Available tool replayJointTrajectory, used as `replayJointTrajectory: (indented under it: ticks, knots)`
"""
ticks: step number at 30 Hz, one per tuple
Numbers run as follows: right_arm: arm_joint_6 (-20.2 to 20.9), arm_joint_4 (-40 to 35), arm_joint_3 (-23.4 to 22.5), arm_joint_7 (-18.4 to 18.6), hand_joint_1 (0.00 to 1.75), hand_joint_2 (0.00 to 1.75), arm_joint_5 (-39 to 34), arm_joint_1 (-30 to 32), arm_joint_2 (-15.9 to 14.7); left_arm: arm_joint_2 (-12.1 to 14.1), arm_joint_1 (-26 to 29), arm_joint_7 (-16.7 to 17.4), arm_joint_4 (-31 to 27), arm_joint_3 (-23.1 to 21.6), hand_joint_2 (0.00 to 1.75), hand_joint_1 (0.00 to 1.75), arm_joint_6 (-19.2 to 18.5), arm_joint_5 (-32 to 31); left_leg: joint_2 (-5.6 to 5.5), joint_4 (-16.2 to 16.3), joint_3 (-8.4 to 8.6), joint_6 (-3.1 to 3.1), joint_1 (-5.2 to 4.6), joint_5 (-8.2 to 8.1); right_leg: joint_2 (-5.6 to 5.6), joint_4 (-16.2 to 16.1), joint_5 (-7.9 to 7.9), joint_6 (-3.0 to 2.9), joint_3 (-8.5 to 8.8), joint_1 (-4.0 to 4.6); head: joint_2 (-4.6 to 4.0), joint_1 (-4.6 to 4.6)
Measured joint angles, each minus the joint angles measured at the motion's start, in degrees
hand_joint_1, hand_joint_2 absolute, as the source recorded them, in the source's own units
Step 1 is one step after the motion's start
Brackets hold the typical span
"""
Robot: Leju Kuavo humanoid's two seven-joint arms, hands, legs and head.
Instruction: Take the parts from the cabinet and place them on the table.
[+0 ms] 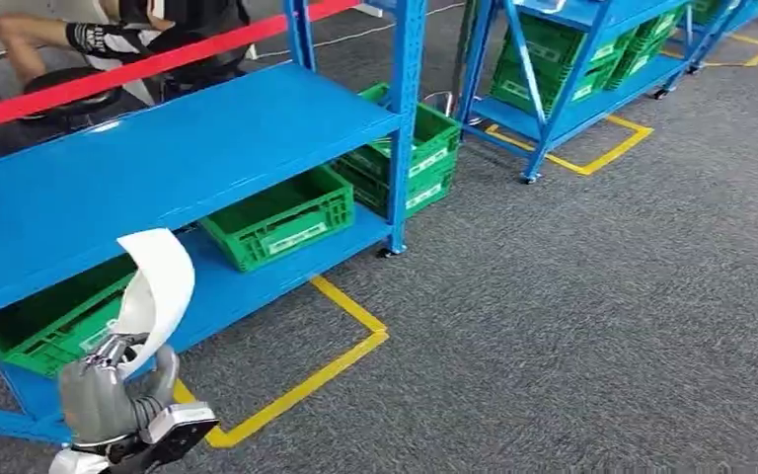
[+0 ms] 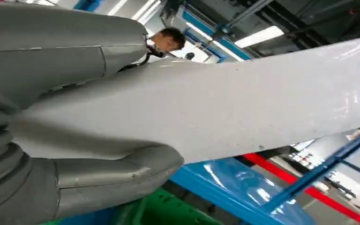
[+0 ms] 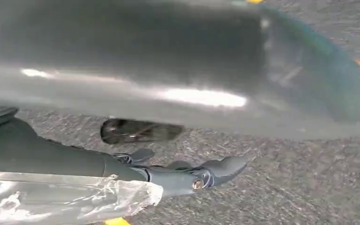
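left hand (image 1: 109, 395), lower left of the frame, is clamped on a white part (image 1: 158, 281); right hand's (image 3: 178, 176) state cannot be told.

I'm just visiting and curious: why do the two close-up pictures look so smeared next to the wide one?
Head view: sharp and evenly lit, the white part in the left hand crisp. Left wrist view: that part sits too near the lens, soft, with glare. Right wrist view: a blurred dark shape with a bright highlight crosses the picture; the right hand and carpet are clearer.
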Motion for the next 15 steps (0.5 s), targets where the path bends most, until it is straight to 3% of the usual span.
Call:
replayJointTrajectory:
  ticks: [1, 2, 3, 4, 5, 6, 7, 8, 9, 11, 12, 13, 14, 15]
  knots:
    - [-0.04, -0.02, -0.24, -0.09, 0.0, 0.0, 0.0, 0.03, 0.02, -0.07, -0.2, 0.0, 0.15, -0.04, 1.75, 1.75, 0.0, -0.04, 0.54, -0.07, -0.08, -0.28, 0.27, 0.35, 0.57, 0.03, 0.1, -0.19, -0.41, 0.21, 0.0, 0.2]
    - [-0.17, 0.0, -0.39, 0.0, 0.0, 0.0, 0.0, 0.21, 0.02, -0.15, -0.19, -0.09, 0.35, -0.02, 1.75, 1.75, 0.0, -0.07, 0.94, 0.08, -0.21, -0.64, 0.34, 0.58, 1.02, -0.12, 0.66, -0.84, -0.91, 0.15, 0.0, 0.24]
    - [-0.24, 0.04, -0.52, -0.02, 0.0, 0.0, -0.02, 0.53, 0.04, -0.15, -0.2, -0.2, 0.52, 0.04, 1.75, 1.75, 0.0, 0.13, -0.94, 0.52, -0.57, -1.24, 0.6, -0.82, 1.31, -0.12, 1.37, -1.49, -1.45, -0.11, 0.0, 0.14]
    - [-0.39, 0.04, -0.77, -0.02, 0.0, 0.0, -0.13, 0.65, 0.04, -0.15, -0.11, -0.37, 0.74, 0.09, 1.75, 1.75, 0.02, 0.46, -3.54, 2.55, -1.26, -1.62, 0.64, -4.33, 1.78, -0.08, 2.06, -1.92, -2.32, -0.12, 0.0, 0.13]
    - [-0.41, 0.04, -0.92, -0.07, 0.0, 0.0, -0.22, 0.64, 0.07, -0.13, -0.08, -0.52, 0.98, 0.17, 1.75, 1.75, 0.02, 0.7, -4.89, 6.49, -2.31, -1.79, 0.7, -8.19, 2.19, -0.07, 2.85, -2.21, -3.28, -0.11, 0.0, -0.05]
    - [-0.44, 0.04, -0.98, -0.07, 0.0, 0.0, -0.24, 0.63, 0.2, -0.13, -0.1, -0.72, 1.22, 0.26, 1.75, 1.75, 0.02, 1.0, -5.5, 11.17, -3.59, -1.82, 0.66, -11.36, 2.87, 0.09, 3.71, -2.36, -3.78, -0.06, 0.0, 0.0]
    - [-0.55, 0.04, -1.2, -0.07, 0.0, 0.0, -0.31, 0.64, 0.31, -0.13, -0.12, -0.87, 1.49, 0.26, 1.75, 1.75, 0.02, 1.05, -5.73, 15.09, -4.46, -1.75, 0.61, -13.04, 3.48, 0.29, 4.51, -2.4, -5.05, -0.03, 0.0, -0.04]
    - [-0.63, 0.04, -1.4, -0.07, 0.0, 0.0, -0.42, 0.72, 0.37, -0.13, -0.14, -1.05, 1.77, 0.28, 1.75, 1.75, 0.02, 1.05, -5.8, 17.4, -4.59, -1.63, 0.58, -12.85, 4.13, 0.56, 5.27, -2.37, -6.2, -0.01, 0.0, -0.02]
    - [-0.79, 0.04, -1.66, -0.07, 0.0, 0.0, -0.44, 0.88, 0.44, -0.13, -0.15, -1.2, 2.08, 0.31, 1.75, 1.75, 0.02, 1.18, -5.83, 17.36, -3.61, -1.53, 0.58, -11.13, 4.75, 0.9, 5.9, -2.23, -7.42, -0.02, 0.0, 0.0]
    - [-0.92, 0.04, -2.12, -0.07, 0.0, 0.0, -0.57, 1.12, 0.52, -0.13, -0.32, -1.29, 2.55, 0.26, 1.75, 1.75, 0.02, 2.18, -6.32, 10.95, 1.38, -1.3, 0.69, -6.72, 6.09, 1.73, 6.96, -1.77, -9.61, -0.14, 0.0, 0.0]
    - [-0.92, 0.04, -2.25, -0.07, 0.0, 0.0, -0.57, 1.18, 0.55, 0.0, -0.54, -1.29, 2.88, -0.13, 1.75, 1.75, 0.02, 2.89, -7.77, 5.94, 4.88, -1.15, 0.77, -6.04, 6.76, 2.13, 7.5, -1.47, -10.52, -0.27, 0.0, -0.02]
    - [-0.94, 0.0, -2.34, -0.11, 0.0, 0.0, -0.59, 1.14, 0.55, 0.2, -0.87, -1.25, 3.26, -0.79, 1.75, 1.75, 0.02, 3.28, -10.13, 1.51, 7.69, -0.9, 0.82, -7.79, 7.23, 2.49, 7.8, -1.2, -11.38, -0.07, 0.0, -0.09]
    - [-0.96, -0.02, -2.51, -0.18, 0.0, 0.0, -0.57, 1.09, 0.55, 0.37, -1.04, -1.25, 3.52, -1.53, 1.75, 1.75, 0.02, 3.63, -10.31, -0.75, 8.5, -0.7, 1.1, -8.54, 7.77, 2.9, 8.3, -0.99, -11.96, 0.04, 0.0, 0.11]
    - [-0.96, -0.02, -2.82, -0.44, 0.0, 0.0, -0.57, 1.16, 0.55, 0.5, -1.16, -1.25, 3.98, -2.17, 1.75, 1.75, 0.02, 4.33, -9.91, -0.5, 7.91, -0.58, 0.91, -8.59, 8.15, 2.82, 8.86, -0.75, -12.16, -0.02, 0.0, 0.11]
